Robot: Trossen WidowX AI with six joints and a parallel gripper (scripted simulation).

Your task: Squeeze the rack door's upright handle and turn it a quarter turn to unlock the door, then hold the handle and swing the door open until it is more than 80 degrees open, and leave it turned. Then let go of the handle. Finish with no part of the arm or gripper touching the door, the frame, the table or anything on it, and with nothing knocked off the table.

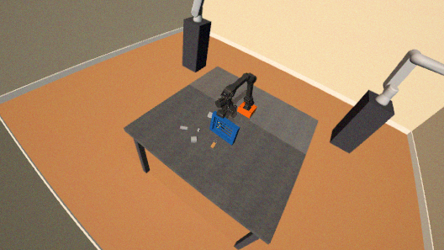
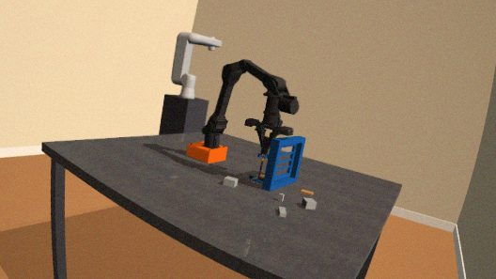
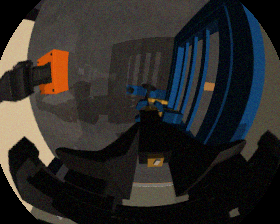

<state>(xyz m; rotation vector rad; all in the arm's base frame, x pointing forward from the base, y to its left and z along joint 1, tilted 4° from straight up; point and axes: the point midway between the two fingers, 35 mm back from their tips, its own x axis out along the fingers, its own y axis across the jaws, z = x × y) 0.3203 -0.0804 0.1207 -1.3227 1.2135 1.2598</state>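
Observation:
The blue rack stands upright near the middle of the table. Its slatted door fills the right side of the wrist view. The handle, a blue bar with a yellow mark, sticks out from the door's edge. My gripper reaches down from above, and its two fingers are closed on the handle from both sides. I cannot tell how far the door stands from the frame.
The arm's orange base sits behind the rack. Small grey blocks and a small orange piece lie on the table in front of the rack. Two grey arms on dark pedestals stand off the table.

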